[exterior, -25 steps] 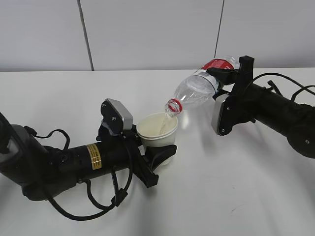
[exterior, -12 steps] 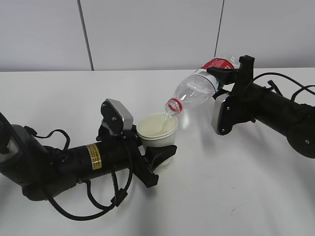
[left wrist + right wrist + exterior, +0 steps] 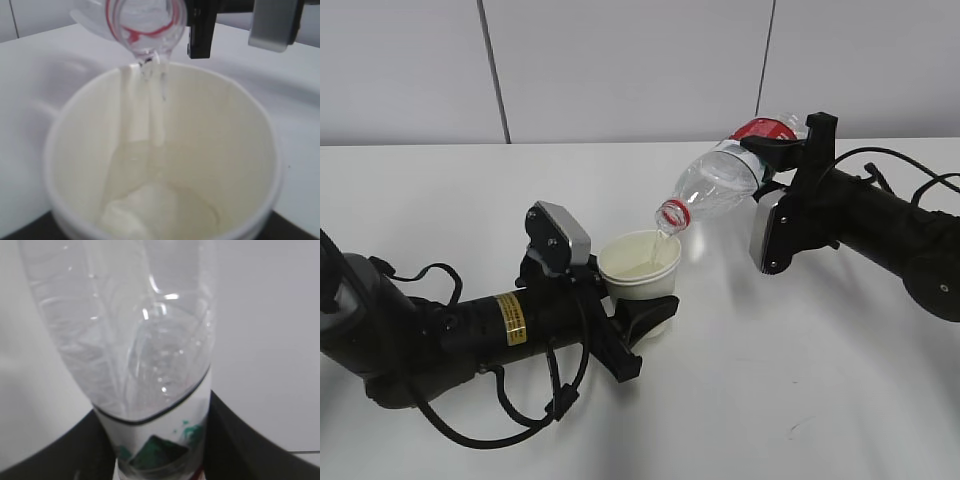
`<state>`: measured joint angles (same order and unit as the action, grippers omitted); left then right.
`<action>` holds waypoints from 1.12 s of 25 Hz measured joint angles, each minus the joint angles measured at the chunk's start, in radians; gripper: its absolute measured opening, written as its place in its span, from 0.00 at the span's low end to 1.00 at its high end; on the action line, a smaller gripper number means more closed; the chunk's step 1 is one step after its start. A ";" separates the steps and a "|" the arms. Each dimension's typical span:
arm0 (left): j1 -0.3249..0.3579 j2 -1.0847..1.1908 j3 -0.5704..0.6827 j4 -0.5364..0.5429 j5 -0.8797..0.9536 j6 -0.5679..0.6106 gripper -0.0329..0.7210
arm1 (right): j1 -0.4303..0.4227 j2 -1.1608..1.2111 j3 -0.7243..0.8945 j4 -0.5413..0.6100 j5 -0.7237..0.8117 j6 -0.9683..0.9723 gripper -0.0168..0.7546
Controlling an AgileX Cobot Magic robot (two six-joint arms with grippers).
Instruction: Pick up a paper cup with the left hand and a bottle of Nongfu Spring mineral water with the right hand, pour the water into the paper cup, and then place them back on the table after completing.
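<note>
While water (image 3: 145, 105) runs in a thin stream from bottle (image 3: 720, 180) into cup (image 3: 640, 268), pouring well underway but not finished. Left hand (image 3: 635, 315) clamped around cup, holding it upright just above table (image 3: 800, 380), near the middle of the surface. Right hand (image 3: 775, 165) clenched on bottle's labelled body, tipping it neck-down toward the left, mouth with red ring just over cup's far rim. Bottle not yet drained in right wrist view, water still visible inside; shallow pool lying at cup bottom.

Risks from here, as judgement: stream lands close to the rim, so a small drift of either arm could send water down cup's outside and onto table. Squeezing thin paper harder could buckle the wall and slop the contents. Righting bottle too fast could fling water sideways. Setting cup down tilted could tip it, with so little weight inside.
</note>
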<state>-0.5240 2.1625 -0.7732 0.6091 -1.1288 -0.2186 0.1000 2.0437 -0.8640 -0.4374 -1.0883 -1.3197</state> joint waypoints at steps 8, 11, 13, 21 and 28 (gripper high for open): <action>0.000 0.000 0.000 0.000 0.001 0.000 0.54 | 0.000 0.000 0.000 0.000 0.000 0.000 0.46; 0.000 0.000 0.000 0.000 0.001 0.000 0.54 | 0.000 0.000 0.000 0.000 -0.001 0.000 0.46; 0.000 0.000 0.000 0.000 0.001 0.000 0.54 | 0.000 0.000 0.000 0.000 -0.002 0.000 0.46; 0.000 0.000 0.000 -0.002 0.001 0.000 0.54 | 0.000 0.000 0.000 0.000 -0.004 0.028 0.46; 0.000 0.000 0.000 -0.017 0.001 0.000 0.54 | 0.000 0.000 0.014 0.002 -0.006 0.062 0.46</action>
<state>-0.5240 2.1625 -0.7732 0.5918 -1.1280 -0.2186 0.1000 2.0437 -0.8502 -0.4354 -1.0943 -1.2581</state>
